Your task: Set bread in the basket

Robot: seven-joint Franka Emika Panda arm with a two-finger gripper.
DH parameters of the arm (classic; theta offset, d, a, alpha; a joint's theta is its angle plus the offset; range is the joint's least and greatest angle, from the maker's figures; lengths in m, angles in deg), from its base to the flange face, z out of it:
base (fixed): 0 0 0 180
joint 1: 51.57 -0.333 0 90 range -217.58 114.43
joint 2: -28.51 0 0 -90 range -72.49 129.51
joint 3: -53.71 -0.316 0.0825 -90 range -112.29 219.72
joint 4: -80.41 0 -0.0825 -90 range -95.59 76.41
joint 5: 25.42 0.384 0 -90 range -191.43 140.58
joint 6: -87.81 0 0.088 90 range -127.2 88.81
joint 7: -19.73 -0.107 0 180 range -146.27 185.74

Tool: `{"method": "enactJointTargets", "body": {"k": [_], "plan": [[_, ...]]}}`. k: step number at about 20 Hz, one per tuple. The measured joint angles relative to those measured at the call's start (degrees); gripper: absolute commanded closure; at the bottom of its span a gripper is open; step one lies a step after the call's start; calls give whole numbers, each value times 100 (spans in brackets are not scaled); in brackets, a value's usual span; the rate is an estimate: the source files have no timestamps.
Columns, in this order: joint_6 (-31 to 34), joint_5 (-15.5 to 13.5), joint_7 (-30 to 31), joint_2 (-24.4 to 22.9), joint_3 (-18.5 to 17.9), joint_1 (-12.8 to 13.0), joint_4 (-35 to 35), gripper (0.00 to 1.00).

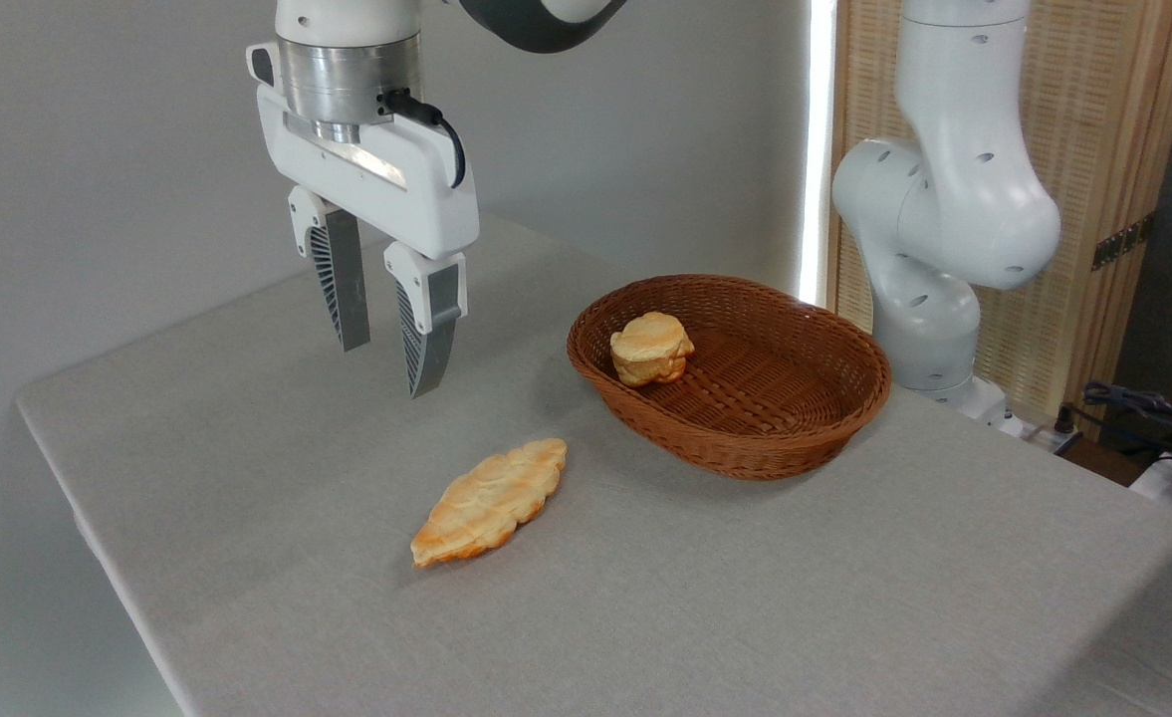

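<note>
The bread [489, 502], a long flat golden pastry with pale ridges and pointed ends, lies on the grey table in front of the basket's left end. The oval brown wicker basket [815, 433] stands to its upper right. My gripper [388, 366] hangs in the air above and to the left of the bread, well clear of it. It is open, with nothing between the two ribbed fingers [430, 334].
A small round chunky bun [651, 349] sits inside the basket at its left end. The arm's white base [934, 259] rises behind the basket at the right. The table's left edge [78, 508] runs diagonally. Cables [1143, 408] lie at far right.
</note>
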Motion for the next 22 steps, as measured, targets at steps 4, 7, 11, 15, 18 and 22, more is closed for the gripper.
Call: {"method": "enactJointTargets", "body": {"k": [4, 7, 11, 15, 18, 22], "plan": [[12, 0, 0, 0, -2, -1, 0, 0], [89, 0, 0, 0, -2, -1, 0, 0], [107, 0, 0, 0, -2, -1, 0, 0], [107, 0, 0, 0, -2, 0, 0, 0], [107, 0, 0, 0, -2, 0, 0, 0], [107, 0, 0, 0, -2, 0, 0, 0]]}}
